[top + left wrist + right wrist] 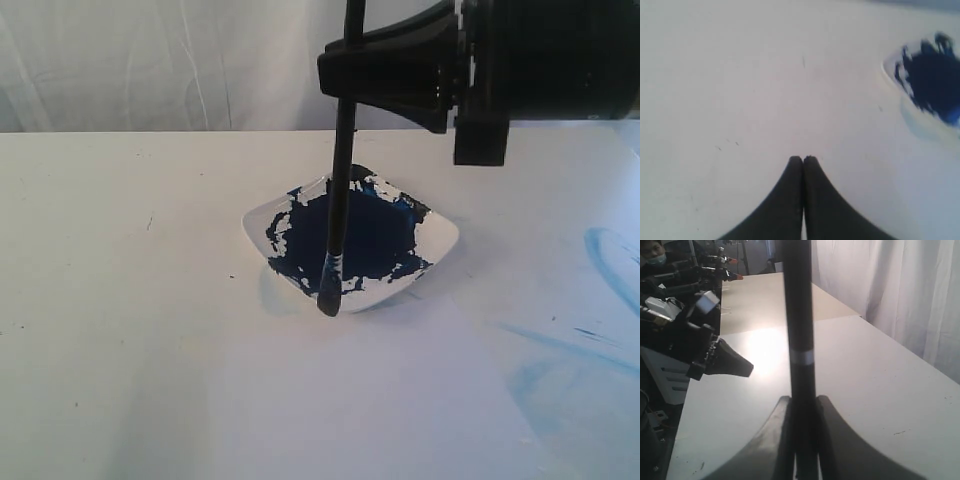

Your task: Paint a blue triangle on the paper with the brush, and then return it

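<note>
My right gripper (345, 72) hangs above a white dish (445, 237) and is shut on the brush (338, 190). The thin black brush points straight down, and its paint-dark tip is at the dish's near rim. A dark navy paint pool (365, 235) fills the dish. In the right wrist view the brush handle (799, 315) rises between the closed fingers of my right gripper (802, 399). My left gripper (803, 158) is shut on nothing over bare white surface, with the dish (892, 65) off to one side. I cannot tell the paper from the white table. The blue triangle is out of view.
Pale blue smears (600, 330) mark the table at the right. A white curtain (150, 60) hangs behind the table. In the right wrist view another black arm part (720, 362) hangs over the table's edge, with equipment behind it.
</note>
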Tool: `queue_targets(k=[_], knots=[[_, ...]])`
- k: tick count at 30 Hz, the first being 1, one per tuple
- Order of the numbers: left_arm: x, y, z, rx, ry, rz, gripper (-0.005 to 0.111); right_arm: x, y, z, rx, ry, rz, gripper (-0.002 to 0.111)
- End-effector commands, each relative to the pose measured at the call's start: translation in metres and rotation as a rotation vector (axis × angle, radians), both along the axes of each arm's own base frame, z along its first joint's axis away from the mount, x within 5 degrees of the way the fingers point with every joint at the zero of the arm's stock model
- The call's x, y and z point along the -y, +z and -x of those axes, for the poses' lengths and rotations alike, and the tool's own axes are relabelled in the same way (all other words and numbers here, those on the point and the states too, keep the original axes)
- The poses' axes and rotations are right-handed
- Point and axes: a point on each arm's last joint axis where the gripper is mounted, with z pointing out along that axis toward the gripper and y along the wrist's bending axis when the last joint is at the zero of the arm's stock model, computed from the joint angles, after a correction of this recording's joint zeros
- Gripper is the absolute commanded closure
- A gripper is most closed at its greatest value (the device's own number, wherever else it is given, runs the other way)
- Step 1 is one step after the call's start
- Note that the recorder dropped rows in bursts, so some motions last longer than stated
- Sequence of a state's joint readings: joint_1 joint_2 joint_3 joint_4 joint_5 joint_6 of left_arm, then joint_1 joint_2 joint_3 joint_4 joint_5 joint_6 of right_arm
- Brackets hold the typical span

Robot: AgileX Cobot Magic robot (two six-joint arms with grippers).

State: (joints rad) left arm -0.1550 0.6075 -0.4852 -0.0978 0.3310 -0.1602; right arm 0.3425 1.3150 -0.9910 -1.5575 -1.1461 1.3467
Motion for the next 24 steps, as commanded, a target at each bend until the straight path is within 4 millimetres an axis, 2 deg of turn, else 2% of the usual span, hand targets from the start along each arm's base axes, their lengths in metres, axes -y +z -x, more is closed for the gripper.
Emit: queue_targets(k=[1, 3, 7, 9, 11, 14, 17, 24], knots=[[0.042, 0.020, -0.034, -0.294, -0.572, -0.077, 0.107, 0.002, 0.003, 0.004, 0.006, 0.022, -0.023, 0.108], [0.058, 0.024, -0.053, -0.380, -0.781, -0.029, 0.107, 0.002, 0.004, 0.006, 0.004, 0.045, -0.030, 0.108], [0.076, 0.014, -0.092, -0.493, -0.971, 0.076, 0.107, 0.002, 0.004, 0.008, 0.003, 0.064, -0.033, 0.108], [0.082, 0.000, -0.109, -0.529, -1.004, 0.135, 0.107, 0.002, 0.004, 0.008, -0.001, 0.063, -0.033, 0.108], [0.090, -0.029, -0.128, -0.576, -1.046, 0.210, 0.107, 0.002, 0.004, 0.008, -0.013, 0.063, -0.031, 0.108], [0.097, -0.051, -0.141, -0.592, -1.055, 0.274, 0.107, 0.002, 0.004, 0.008, -0.012, 0.064, -0.027, 0.108], [0.111, -0.078, -0.149, -0.618, -1.065, 0.248, 0.107, 0.002, 0.001, 0.008, -0.003, 0.071, 0.001, 0.108], [0.137, -0.110, -0.148, -0.656, -1.080, 0.155, 0.107, 0.002, -0.003, 0.008, 0.000, 0.078, 0.030, 0.108]])
